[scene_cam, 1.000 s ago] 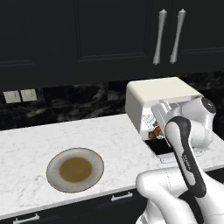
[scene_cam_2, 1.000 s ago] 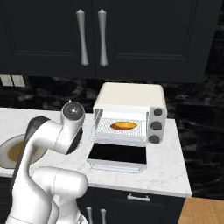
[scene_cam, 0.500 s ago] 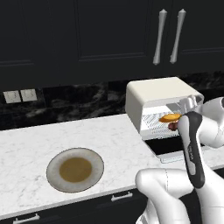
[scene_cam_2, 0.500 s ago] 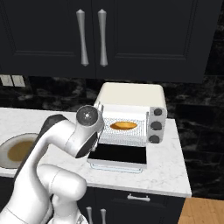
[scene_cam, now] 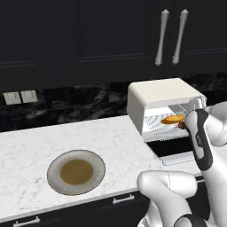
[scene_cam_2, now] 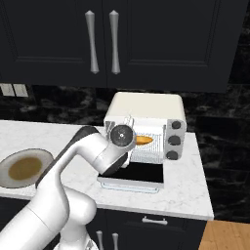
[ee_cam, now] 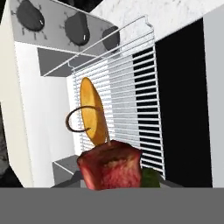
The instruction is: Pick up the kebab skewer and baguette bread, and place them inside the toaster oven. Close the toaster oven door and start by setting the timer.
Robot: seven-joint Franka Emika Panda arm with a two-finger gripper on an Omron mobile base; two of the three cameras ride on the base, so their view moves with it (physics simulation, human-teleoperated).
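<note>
The kebab skewer (ee_cam: pixel 114 168) runs off the bottom of the hand view, so its lower chunks and whatever grips it stay hidden. In the left base view the arm covers the right side of the toaster oven (scene_cam: pixel 160 95), its knobs and much of the toaster oven door (scene_cam: pixel 170 148). In the right base view the arm hides the left end of the baguette bread (scene_cam_2: pixel 144 140).

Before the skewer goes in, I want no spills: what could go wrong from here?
The baguette bread already lies on the wire rack; the kebab skewer, held in shut jaws right in front of it, could shove or catch it. The toaster oven door hangs open below, so a dropped skewer would likely land on the glass.
</note>
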